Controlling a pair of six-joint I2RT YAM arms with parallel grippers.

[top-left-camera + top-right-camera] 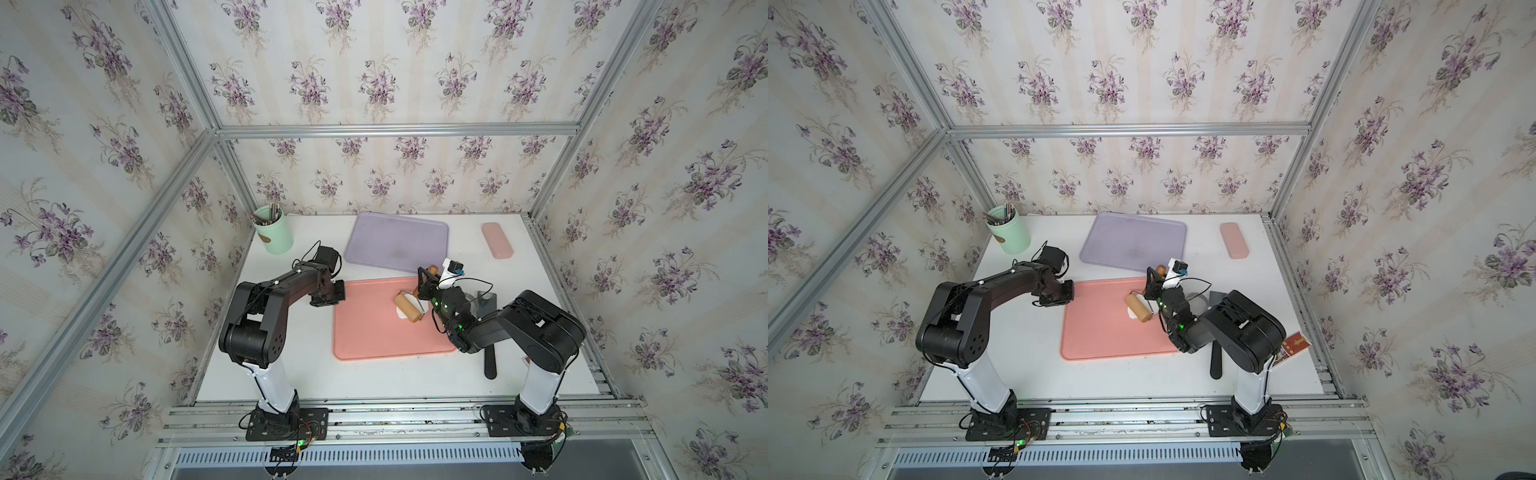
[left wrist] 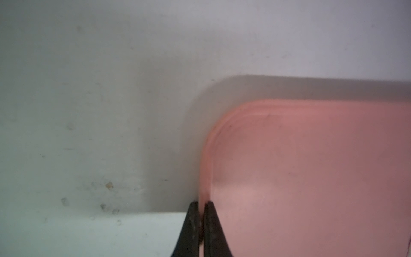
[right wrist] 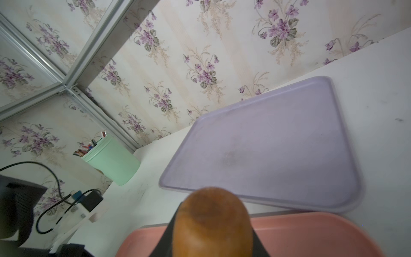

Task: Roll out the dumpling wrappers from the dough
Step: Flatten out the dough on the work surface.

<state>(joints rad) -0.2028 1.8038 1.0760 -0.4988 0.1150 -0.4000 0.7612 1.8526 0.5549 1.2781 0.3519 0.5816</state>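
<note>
On the pink tray (image 1: 361,332), the dough (image 1: 402,315) lies under the wooden roller (image 1: 409,306), its handle clamped in the right gripper (image 1: 427,280); the left gripper (image 2: 201,205) pinches the tray's rim, jaws almost together.

Soft even light, faint shadows, blurry wrist close-ups, bowed wide-angle edges

My roller (image 1: 409,307) hides most of the dough (image 1: 401,315). Up close, its blurry handle (image 3: 213,222) covers most of my right claw (image 1: 428,276). My right arm (image 1: 540,328) hides a black tool (image 1: 490,361)'s middle.
</note>
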